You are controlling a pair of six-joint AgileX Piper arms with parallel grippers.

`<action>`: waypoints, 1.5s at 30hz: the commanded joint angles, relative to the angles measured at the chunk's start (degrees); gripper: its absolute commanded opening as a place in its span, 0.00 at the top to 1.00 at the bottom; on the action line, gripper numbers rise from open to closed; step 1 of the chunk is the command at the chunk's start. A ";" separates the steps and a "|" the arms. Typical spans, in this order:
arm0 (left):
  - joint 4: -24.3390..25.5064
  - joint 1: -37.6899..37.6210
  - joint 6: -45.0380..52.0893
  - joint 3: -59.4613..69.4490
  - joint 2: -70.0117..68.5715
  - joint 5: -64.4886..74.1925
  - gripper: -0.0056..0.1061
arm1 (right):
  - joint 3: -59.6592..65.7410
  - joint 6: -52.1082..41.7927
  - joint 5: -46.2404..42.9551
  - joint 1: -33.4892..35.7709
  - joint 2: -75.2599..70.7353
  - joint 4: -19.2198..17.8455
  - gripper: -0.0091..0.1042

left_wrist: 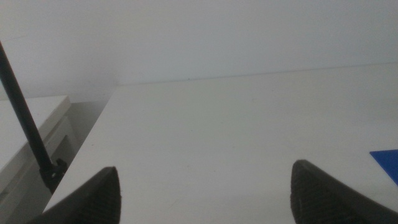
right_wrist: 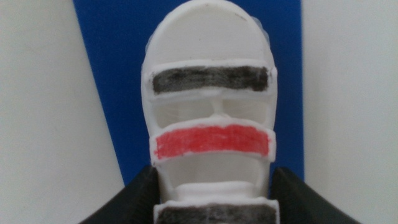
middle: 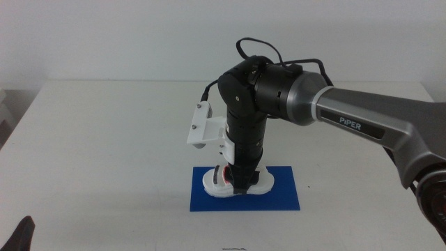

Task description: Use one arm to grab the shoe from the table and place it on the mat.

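Note:
The white shoe (middle: 214, 184) with two dark straps and one red strap lies on the dark-blue mat (middle: 279, 196) near the table's (middle: 104, 139) front middle. The black and grey arm lettered "PIPER" (middle: 362, 122) comes in from the right and points straight down over it. My right gripper (middle: 240, 180) is shut on the shoe. In the right wrist view the jaws press both sides of the shoe (right_wrist: 211, 106) at its rear strap, with the mat (right_wrist: 112, 74) beneath. My left gripper (middle: 21, 233) waits at the front left, open and empty (left_wrist: 205, 186).
The mat's corner (left_wrist: 387, 163) shows in the left wrist view. Past the table's left edge stand a white cabinet (left_wrist: 31, 134) and a thin black rod (left_wrist: 25, 121). A white wall runs behind the table.

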 commanded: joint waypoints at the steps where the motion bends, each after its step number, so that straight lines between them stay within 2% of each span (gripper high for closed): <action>1: -0.49 -0.23 -0.83 -0.19 -1.06 -4.71 0.11 | -1.64 -0.02 -0.92 -0.48 -3.16 -0.62 0.93; 5: -0.49 -0.23 -0.83 -0.19 -1.06 -4.71 0.11 | -1.64 -0.02 -0.92 -0.48 -3.03 -0.62 0.93; 9: -0.49 -0.23 -0.87 -0.19 -1.06 -4.71 0.11 | -1.64 -0.02 -0.93 -0.52 -2.77 0.69 0.81; 13: -0.49 -0.23 -0.87 -0.19 -1.06 -4.71 0.11 | -1.57 0.03 -0.87 -0.52 -2.77 0.69 0.61; 14: -0.49 -0.23 -0.87 -0.19 -1.06 -4.71 0.11 | -1.57 0.03 -1.16 -0.59 -2.77 0.69 0.44; 17: -0.49 -0.23 -0.87 -0.19 -1.06 -4.71 0.11 | -1.57 0.03 -1.24 -0.59 -2.90 0.89 0.29; 21: -0.49 -0.23 -0.87 -0.19 -1.06 -4.71 0.11 | -1.44 2.42 -1.19 -0.91 -5.33 2.00 0.16; 27: -0.49 -0.23 -0.87 -0.19 -1.06 -4.71 0.11 | 6.41 14.15 -4.60 -4.30 -20.50 2.54 0.15; 33: -0.49 -0.23 -0.87 -0.19 -1.06 -4.71 0.11 | 27.48 23.95 -19.60 -12.87 -43.10 4.16 0.21; 39: -0.49 -0.23 -0.87 -0.19 -1.06 -4.71 0.11 | 45.03 25.96 -29.18 -22.84 -60.17 3.51 0.24; 45: -0.49 -0.23 -0.87 -0.19 -1.06 -4.71 0.11 | 60.24 28.40 -42.20 -30.29 -75.25 7.95 0.24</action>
